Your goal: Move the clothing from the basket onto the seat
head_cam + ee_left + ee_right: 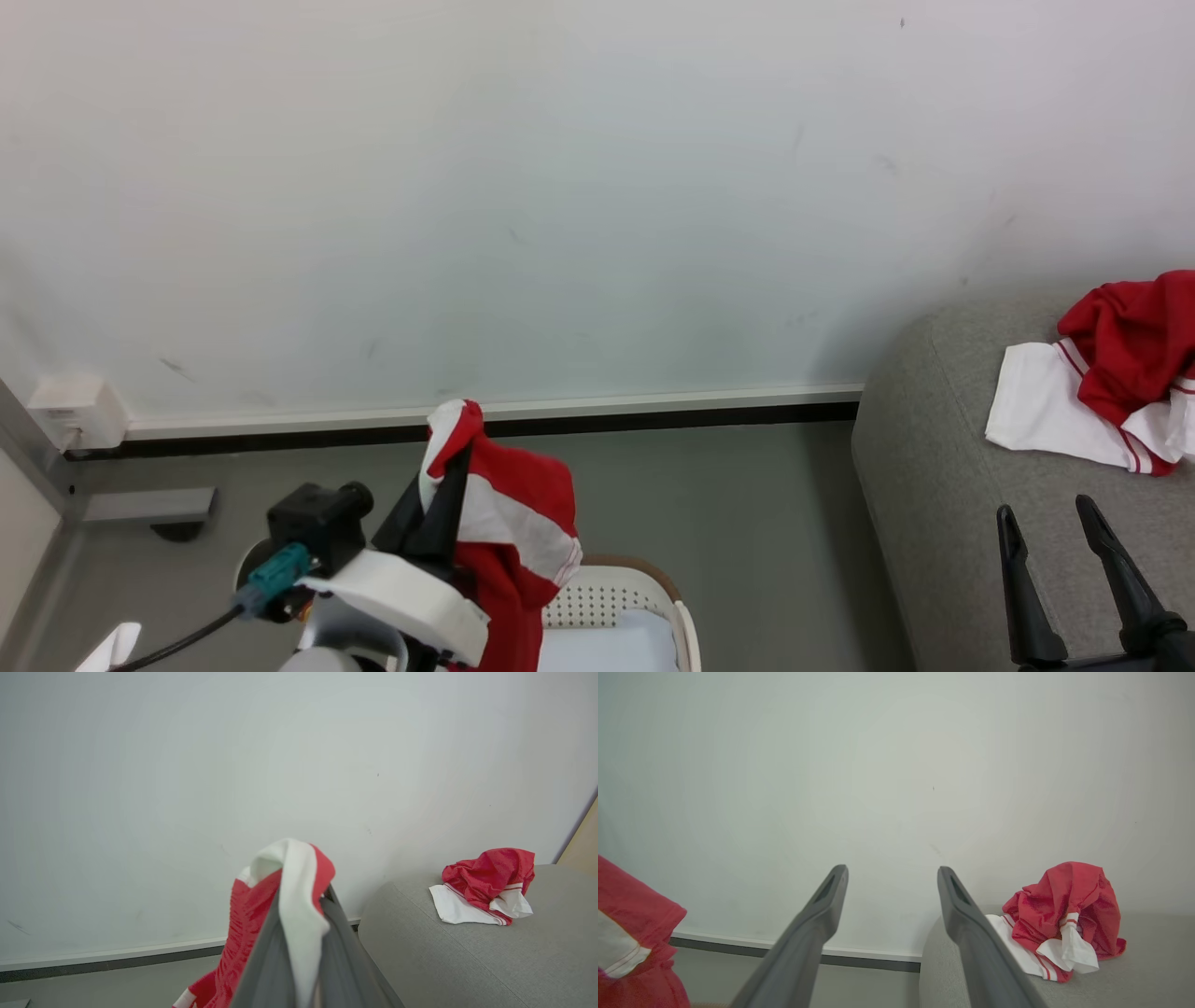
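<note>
Dark fingers of the left gripper (304, 896) pinch a fold of the red-and-white garment (243, 924), and its tail hangs down toward the basket (597, 602) (the lower hem is out of sight, so I cannot tell whether it hangs clear of the rim). The step in hand, as I judge it, is bringing this piece to the right gripper to hand it over for laying on the seat (934, 448), where another jersey (1120, 355) lies crumpled. It would be best to lift high enough for the cloth to pass over the rounded sofa edge, hand it to the right gripper, and release well in from that edge. The right gripper (1044, 509) stands wide and empty over the seat, so it is ready to come in and take the cloth from the left one.
</note>
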You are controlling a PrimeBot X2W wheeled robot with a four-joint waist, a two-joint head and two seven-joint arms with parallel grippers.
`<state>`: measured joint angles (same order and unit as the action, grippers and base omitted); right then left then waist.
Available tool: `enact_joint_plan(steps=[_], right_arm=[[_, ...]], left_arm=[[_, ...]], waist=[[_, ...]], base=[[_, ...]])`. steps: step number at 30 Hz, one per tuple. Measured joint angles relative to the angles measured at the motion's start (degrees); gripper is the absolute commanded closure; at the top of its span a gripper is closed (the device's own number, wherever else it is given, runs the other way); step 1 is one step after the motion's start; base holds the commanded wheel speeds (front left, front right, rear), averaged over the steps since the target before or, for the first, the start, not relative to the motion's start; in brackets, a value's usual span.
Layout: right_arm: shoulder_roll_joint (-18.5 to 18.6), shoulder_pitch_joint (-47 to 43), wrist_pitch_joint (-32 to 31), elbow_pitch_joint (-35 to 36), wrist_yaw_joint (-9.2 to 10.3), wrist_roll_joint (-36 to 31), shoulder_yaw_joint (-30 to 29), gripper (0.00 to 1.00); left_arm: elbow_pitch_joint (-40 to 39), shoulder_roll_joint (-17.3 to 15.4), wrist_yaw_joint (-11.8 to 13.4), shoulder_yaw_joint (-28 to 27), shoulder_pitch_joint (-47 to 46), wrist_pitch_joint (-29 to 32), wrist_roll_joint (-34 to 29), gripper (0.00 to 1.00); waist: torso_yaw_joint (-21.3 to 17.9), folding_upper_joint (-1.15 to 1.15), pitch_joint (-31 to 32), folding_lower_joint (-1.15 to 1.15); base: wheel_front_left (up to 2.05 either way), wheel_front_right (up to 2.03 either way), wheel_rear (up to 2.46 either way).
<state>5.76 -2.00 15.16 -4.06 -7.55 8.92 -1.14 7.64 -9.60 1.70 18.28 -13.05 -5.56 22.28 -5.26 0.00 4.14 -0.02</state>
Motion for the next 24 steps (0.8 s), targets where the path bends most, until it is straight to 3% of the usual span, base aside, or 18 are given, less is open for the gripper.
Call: enact_joint_plan(steps=[7,13,24], right_arm=[[4.72,-0.43,0.0,2.55,-0.01,2.72,5.61,0.0],[13.1,3.72,-0.89,6.84,0.0,9.55,19.84,0.0],[26.84,20.44,-10.15,13.27,0.0,23.14,43.36,0.0]], left_arm=[[-9.32,-2.52,-0.24,0.48,3.65,2.41,0.02,1.0],[-15.03,-4.25,-3.04,3.12,4.02,6.73,0.67,1.0],[-18.97,-5.76,-8.09,11.85,-0.59,11.48,2.55,1.0]], waist=[[0.8,0.0,0.54,0.01],[1.0,0.0,-0.25,0.02],[2.36,0.0,-1.76,0.02]], base=[[0.0,0.0,0.0],[0.0,0.0,0.0],[0.0,0.0,0.0]])
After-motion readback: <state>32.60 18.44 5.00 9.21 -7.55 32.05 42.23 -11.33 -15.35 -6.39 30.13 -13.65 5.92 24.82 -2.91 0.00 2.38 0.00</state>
